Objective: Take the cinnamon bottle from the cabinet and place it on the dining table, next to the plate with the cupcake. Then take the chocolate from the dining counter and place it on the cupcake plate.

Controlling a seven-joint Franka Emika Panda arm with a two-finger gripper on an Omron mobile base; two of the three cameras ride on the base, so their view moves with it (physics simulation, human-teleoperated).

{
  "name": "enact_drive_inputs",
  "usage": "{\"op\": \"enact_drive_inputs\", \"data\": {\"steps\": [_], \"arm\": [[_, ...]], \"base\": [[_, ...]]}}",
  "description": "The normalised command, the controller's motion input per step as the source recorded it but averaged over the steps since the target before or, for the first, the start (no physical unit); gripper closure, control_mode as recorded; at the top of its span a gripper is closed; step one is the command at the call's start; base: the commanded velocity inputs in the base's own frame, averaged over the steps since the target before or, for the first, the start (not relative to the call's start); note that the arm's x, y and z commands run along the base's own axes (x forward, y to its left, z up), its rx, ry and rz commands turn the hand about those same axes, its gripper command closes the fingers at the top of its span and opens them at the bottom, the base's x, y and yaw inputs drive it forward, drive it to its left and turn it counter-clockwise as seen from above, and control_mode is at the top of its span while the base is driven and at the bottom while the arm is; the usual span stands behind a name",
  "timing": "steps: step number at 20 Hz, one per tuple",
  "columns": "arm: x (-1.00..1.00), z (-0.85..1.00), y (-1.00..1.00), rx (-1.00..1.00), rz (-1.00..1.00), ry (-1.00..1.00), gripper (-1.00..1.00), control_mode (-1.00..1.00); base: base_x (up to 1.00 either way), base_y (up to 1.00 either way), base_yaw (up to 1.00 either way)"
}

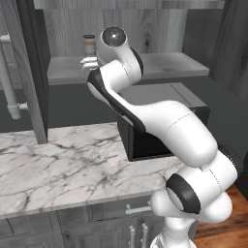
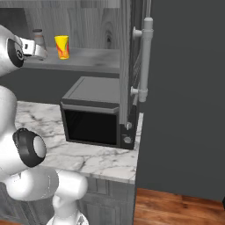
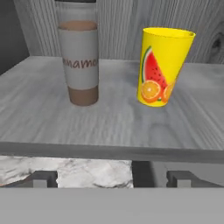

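The task is at its start: the bottle [image 3: 78, 65] stands on the cabinet shelf [image 3: 109, 122], left of a yellow cup [image 3: 162, 65]. The gripper [image 3: 111, 178] is open before the shelf edge, holding nothing. All placing remains. The label reads "nnamo", partly hidden.

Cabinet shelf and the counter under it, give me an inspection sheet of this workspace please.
Surface: light grey cabinet shelf, above a white grey-veined marble counter.
Job's things: brown cinnamon bottle with a pale label band upright on the shelf, untouched.
Clutter: yellow cup with fruit print upright beside the bottle, apart from it; black microwave on the counter.
Pincer: two-finger pincer open, short of the shelf edge, holding nothing.
Cables: nothing seen.
Surroundings: open dark grey cabinet door with metal bar handle; wooden floor.
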Motion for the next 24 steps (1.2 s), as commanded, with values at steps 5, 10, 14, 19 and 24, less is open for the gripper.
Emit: {"op": "enact_drive_inputs", "data": {"steps": [5, 10, 14, 19, 24], "arm": [[0.35, 0.27, 0.10, 0.07, 0.00, -0.15, -1.00, -1.00], [0.16, 0.00, 0.00, 0.06, 0.00, -0.02, -1.00, -1.00], [0.40, 0.05, 0.15, 0.05, 0.00, -0.05, -1.00, -1.00], [0.57, 0.21, 0.03, 0.02, 0.02, -0.02, -1.00, -1.00], [0.43, 0.08, 0.27, 0.00, 0.00, 0.04, -1.00, -1.00]], "base": [[0.00, 0.00, 0.00], [0.00, 0.00, 0.00], [0.00, 0.00, 0.00], [0.00, 0.00, 0.00], [0.00, 0.00, 0.00]]}}
